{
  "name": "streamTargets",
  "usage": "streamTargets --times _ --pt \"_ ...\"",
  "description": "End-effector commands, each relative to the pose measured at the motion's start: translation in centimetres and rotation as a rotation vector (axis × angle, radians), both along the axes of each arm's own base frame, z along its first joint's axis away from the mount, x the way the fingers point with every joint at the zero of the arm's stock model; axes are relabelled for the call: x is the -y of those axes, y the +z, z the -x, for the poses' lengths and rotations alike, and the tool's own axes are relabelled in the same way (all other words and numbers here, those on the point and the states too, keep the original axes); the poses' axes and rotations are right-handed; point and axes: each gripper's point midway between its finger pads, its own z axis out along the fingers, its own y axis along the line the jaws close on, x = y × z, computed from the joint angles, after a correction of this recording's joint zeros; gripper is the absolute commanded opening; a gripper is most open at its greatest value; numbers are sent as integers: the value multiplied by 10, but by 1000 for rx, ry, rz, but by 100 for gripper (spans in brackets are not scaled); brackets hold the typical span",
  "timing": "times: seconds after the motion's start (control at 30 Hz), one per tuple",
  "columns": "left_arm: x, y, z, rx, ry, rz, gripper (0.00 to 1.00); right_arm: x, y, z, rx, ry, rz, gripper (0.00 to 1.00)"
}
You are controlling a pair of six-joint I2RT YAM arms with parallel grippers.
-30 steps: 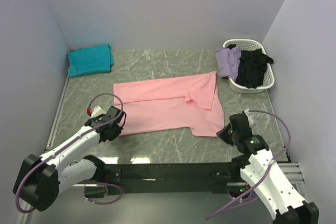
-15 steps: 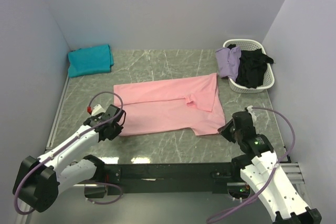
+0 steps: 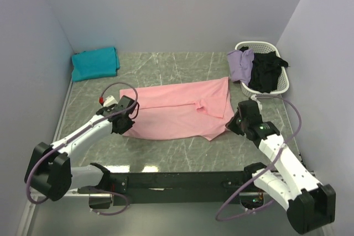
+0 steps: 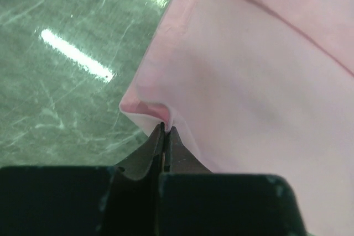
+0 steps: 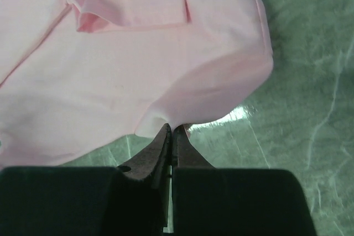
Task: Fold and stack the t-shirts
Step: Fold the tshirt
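Top external view: the light pink short-sleeved cloth shirt [image 3: 177, 109] lies spread in the middle of the green marbled tabletop [image 3: 182, 156], with its long axis running left to right across the frame. The left gripper [image 3: 130, 116] sits at the shirt's lower-left corner and the right gripper [image 3: 232, 125] at its lower-right corner. That is one arm per end, each nearest its own corner, and nobody reaching across.

Left wrist view: the dark fingers [image 4: 152, 150] are pressed together with a small ridge of pink hem nipped between the tips. The rest of the cloth fans away toward the upper right of that frame.

Right wrist view, same story: the tips are tight on a pinch of pink edge, the cloth spreads up and to the left, and bare green table shows at the right.

Here is the relation that matters. The whole body of the shirt lies beyond both pinches, toward the top of the overhead frame. By my reading the fold carries this lower edge up-frame over the far edge, with both arms travelling in parallel so the long edge doesn't skew.

Elsewhere, a folded teal cloth shirt [image 3: 95, 63] waits at the upper left. A lavender shirt [image 3: 240, 64] and a black shirt [image 3: 266, 74] sit in the white plastic lattice basket [image 3: 279, 88] at the upper right.
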Motion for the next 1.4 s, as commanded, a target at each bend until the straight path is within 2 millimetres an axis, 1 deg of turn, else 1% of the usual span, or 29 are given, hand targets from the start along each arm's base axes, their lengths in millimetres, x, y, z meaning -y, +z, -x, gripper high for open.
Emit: streamTargets --times 0.0,0.17,0.3,0.4,0.57,0.67,0.7,0.8,0.87,0.9,0.93,1.0,1.07,1.17,1.2,1.27,1.3,1.33,1.37 --pt "-5 17 -30 53 6 -56 1 -8 31 -37 111 39 16 0" --pt "-9 14 -39 40 17 -69 1 -10 35 -58 111 45 42 0" --pt "-15 10 -40 33 27 -71 1 -7 35 -71 106 41 67 0" --pt "-19 9 -41 32 35 -72 1 -5 32 -81 95 37 77 0" --pt "-28 2 -39 8 47 -93 1 4 32 -94 93 14 100 0" --pt "-26 1 -43 13 43 -82 1 6 29 -101 84 15 103 0" --pt "-27 2 -44 15 49 -86 1 7 25 -104 72 15 107 0" --pt "-27 -1 -48 14 48 -89 1 8 23 -112 73 17 111 0" --pt "-28 -2 -51 7 48 -95 1 9 26 -117 80 13 121 0" --pt "-27 -3 -52 9 49 -96 1 11 22 -119 68 12 125 0" --pt "-27 -5 -53 3 44 -99 1 11 26 -123 73 14 129 0" --pt "-27 -3 -57 9 46 -101 1 11 24 -127 69 20 135 0" --pt "-28 -2 -61 15 47 -111 1 12 26 -132 72 21 143 0" --pt "-30 -5 -64 9 49 -110 1 12 25 -140 64 27 147 0" --pt "-28 -5 -68 17 45 -103 1 12 20 -142 51 27 149 0" --pt "-28 -9 -71 5 40 -108 1 10 18 -147 45 39 142 0" --pt "-28 -9 -73 5 39 -109 1 9 13 -150 30 44 144 0" --pt "-28 -14 -73 -11 37 -116 1 9 11 -152 25 45 145 0" --pt "-27 -12 -77 -7 38 -117 1 8 9 -154 19 46 145 0"
